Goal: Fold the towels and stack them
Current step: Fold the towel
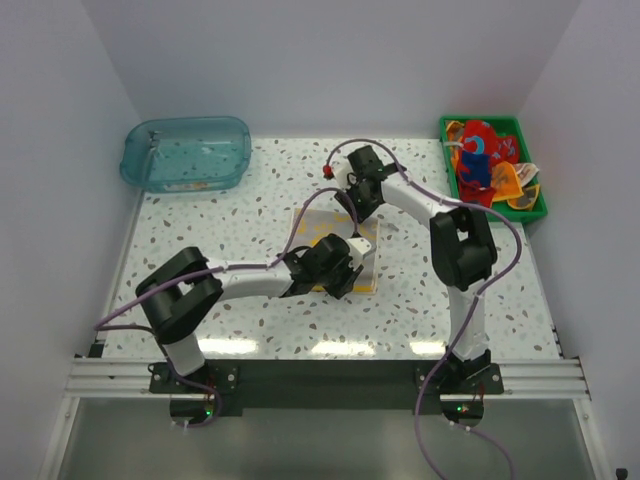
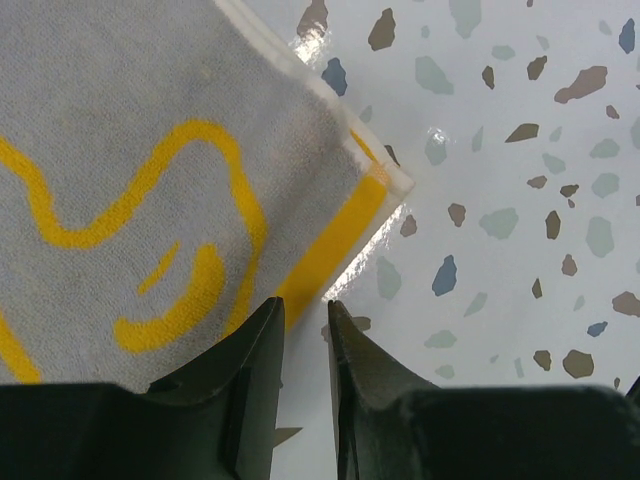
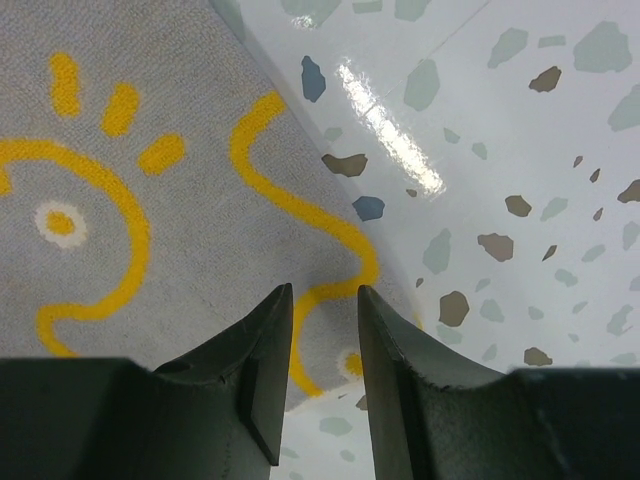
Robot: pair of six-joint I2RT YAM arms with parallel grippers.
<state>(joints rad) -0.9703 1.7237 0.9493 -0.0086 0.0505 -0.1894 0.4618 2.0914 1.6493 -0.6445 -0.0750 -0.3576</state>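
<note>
Left wrist: yellow-duck grey towel [image 2: 150, 150]

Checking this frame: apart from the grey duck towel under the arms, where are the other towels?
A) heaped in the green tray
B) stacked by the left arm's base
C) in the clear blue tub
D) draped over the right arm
A: the coloured towels lie heaped in the green tray at the far right, while the grey duck towel lies spread in the middle.
</note>
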